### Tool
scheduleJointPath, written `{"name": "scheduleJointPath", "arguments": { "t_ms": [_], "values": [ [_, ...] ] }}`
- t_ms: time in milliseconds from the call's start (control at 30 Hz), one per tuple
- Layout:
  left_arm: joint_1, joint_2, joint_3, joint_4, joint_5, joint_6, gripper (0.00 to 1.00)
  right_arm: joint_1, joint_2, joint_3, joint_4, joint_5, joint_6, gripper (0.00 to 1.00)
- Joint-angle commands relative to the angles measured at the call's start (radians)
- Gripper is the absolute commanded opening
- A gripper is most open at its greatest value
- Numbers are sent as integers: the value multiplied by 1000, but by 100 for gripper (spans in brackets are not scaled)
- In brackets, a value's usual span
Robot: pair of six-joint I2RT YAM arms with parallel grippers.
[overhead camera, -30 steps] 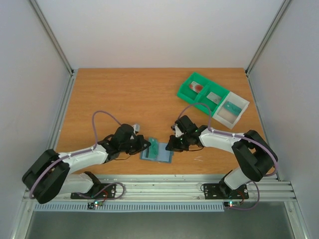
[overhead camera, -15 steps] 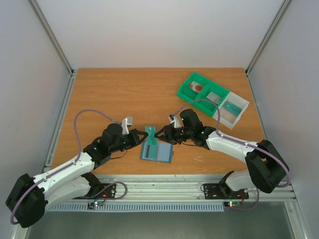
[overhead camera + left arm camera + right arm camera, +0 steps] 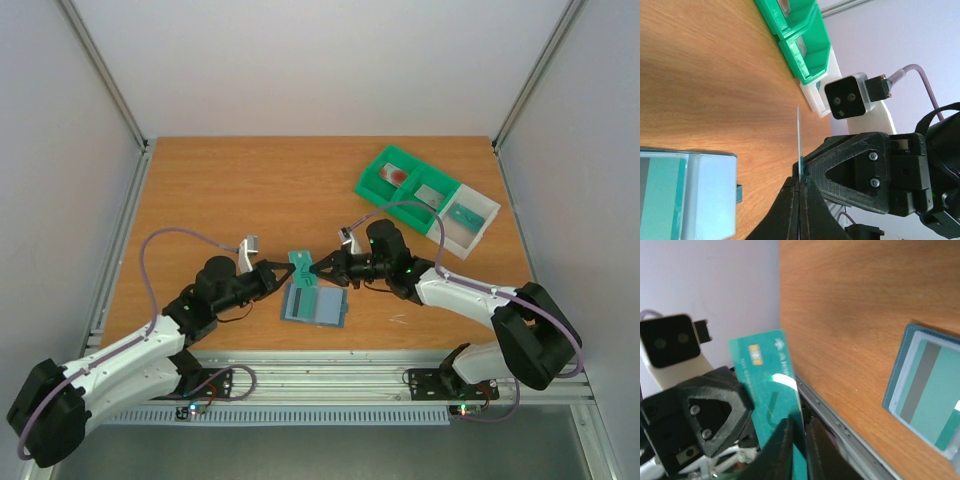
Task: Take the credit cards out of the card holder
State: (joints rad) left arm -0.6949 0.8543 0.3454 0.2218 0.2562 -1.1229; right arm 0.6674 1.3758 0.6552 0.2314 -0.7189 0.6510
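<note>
The slate-blue card holder [image 3: 314, 305] lies open on the table and shows in the left wrist view [image 3: 685, 195] and the right wrist view [image 3: 927, 385], with a teal and grey card face still in it. My left gripper [image 3: 280, 273] is shut on a teal credit card [image 3: 303, 268] and holds it above the table, edge-on in its own view [image 3: 799, 140]. My right gripper [image 3: 323, 268] meets the card from the right. Its fingers [image 3: 787, 432] stand slightly apart, astride the card's edge [image 3: 767, 375].
A green and white row of bins [image 3: 470, 235] stands at the back right, holding a reddish card [image 3: 397, 176], a grey card [image 3: 430, 196] and a teal card [image 3: 465, 214]. The green bin [image 3: 800, 35] shows past the card. The table's metal front rail [image 3: 330, 375] runs close by.
My left gripper has lifted the teal card away from the card holder. My right gripper has swung left from the holder's right side up to the card's edge.
</note>
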Motion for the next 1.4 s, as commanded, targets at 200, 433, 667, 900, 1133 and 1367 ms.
{"name": "scheduleJointPath", "arguments": {
  "t_ms": [200,433,667,900,1133,1367],
  "values": [
    [2,-23,-47,160,17,22,20,-10,-63,-11,92,-145,-112,1],
    [14,-97,-10,62,166,172,47,-11,-153,24,-256,-247,-402,1],
    [33,-138,51,-100,381,306,51,-10,-212,39,-331,-388,-492,1],
    [44,-77,143,-270,580,412,41,-8,-207,98,-453,-443,-571,1],
    [47,-24,135,-178,621,408,9,-8,-198,123,-484,-436,-587,1],
    [52,30,112,-55,610,342,0,-9,-194,147,-532,-367,-606,10]
  ]
}}
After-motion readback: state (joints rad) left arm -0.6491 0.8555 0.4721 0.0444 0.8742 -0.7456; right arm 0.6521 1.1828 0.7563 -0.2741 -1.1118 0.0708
